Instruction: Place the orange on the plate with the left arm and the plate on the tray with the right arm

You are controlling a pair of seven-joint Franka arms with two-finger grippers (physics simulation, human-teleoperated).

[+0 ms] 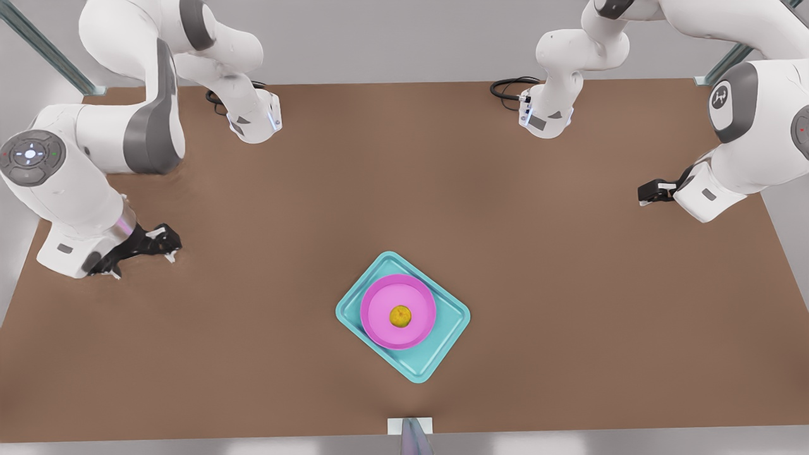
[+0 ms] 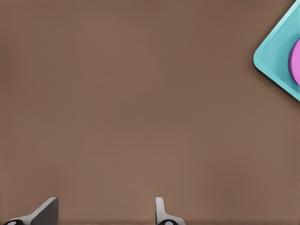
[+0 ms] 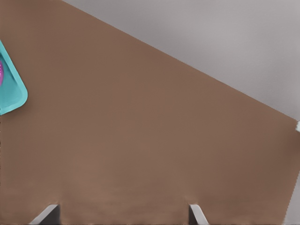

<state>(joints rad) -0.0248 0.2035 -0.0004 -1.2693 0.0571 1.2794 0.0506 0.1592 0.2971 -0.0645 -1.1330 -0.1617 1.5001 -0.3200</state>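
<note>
orange [image 1: 400, 316] is sitting in plate [image 1: 379, 297] centre | plate is resting inside tray [image 1: 442, 341], lower middle of front view | left gripper [image 1: 646, 191] is hanging at right edge, fingers spread, holding nothing | right gripper [image 1: 170, 245] is hanging at left edge, fingers spread, holding nothing

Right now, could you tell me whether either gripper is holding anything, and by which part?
Nothing is held: left gripper and right gripper are open over bare table; the orange sits on the plate.
</note>
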